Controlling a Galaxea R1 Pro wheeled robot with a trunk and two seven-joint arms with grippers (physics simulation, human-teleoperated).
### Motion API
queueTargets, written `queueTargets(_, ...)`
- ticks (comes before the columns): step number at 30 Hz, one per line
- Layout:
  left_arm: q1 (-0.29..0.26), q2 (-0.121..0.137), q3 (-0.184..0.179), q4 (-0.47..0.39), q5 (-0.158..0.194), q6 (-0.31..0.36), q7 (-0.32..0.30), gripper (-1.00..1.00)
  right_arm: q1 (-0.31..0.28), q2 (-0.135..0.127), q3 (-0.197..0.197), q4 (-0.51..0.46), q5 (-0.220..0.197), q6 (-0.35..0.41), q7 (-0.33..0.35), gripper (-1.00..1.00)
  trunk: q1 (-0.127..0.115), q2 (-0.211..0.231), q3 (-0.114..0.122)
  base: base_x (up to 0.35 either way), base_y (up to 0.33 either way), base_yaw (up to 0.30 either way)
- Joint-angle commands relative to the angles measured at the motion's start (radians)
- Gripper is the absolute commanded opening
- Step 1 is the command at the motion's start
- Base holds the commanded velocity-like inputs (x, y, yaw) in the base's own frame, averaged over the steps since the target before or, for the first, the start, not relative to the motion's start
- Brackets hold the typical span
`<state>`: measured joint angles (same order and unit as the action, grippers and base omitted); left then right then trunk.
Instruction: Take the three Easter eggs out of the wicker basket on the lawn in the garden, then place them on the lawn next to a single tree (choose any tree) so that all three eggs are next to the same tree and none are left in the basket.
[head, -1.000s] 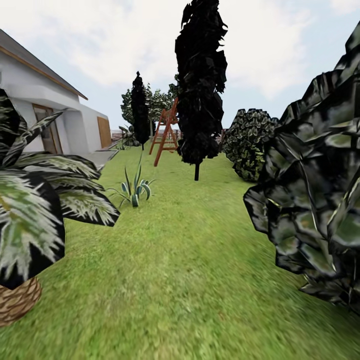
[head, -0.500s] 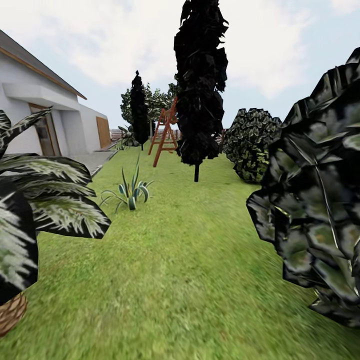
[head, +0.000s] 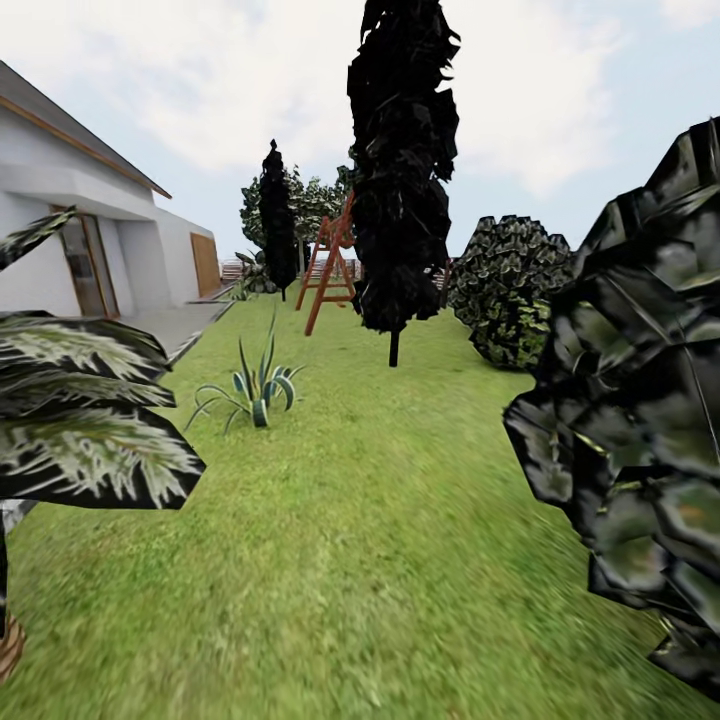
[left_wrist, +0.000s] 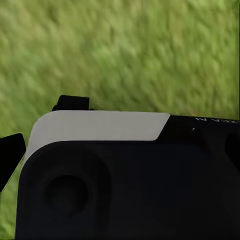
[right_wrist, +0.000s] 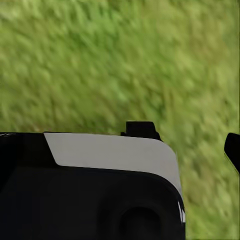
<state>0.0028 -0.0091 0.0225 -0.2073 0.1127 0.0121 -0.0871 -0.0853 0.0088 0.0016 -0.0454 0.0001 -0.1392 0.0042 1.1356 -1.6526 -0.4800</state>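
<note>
Garden layout, looking down the lawn (head: 370, 560)
White house (head: 80, 240) left, spiky plant (head: 255, 385) before it; narrow dark cypress-like tree (head: 400, 170) centre; leafy bush (head: 640, 420) right.

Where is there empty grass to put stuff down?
Bare lawn runs down the middle, between the striped leafy plant at left and the dark bush at right. It is more crowded farther on, near the spiky plant and the dark narrow tree.

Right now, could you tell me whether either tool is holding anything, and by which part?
Nothing is held: the left tool and right tool show spread fingertips with only lawn between them.
</note>
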Motion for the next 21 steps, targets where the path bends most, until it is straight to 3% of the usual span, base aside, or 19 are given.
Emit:
queueTargets(1, 0.000, 0.000, 0.002, -0.001, 0.010, 0.001, -0.004, 1.00, -0.001, 0.000, 0.000, 0.001, 0.000, -0.003, 0.000, 1.00, 0.001, 0.000, -0.001, 0.322, 0.000, 0.000)
queueTargets(21, 0.000, 0.000, 0.002, -0.001, 0.010, 0.002, -0.005, 1.00, -0.001, -0.001, 0.000, 0.001, 0.000, -0.003, 0.000, 1.00, 0.001, 0.000, -0.001, 0.322, -0.001, 0.000)
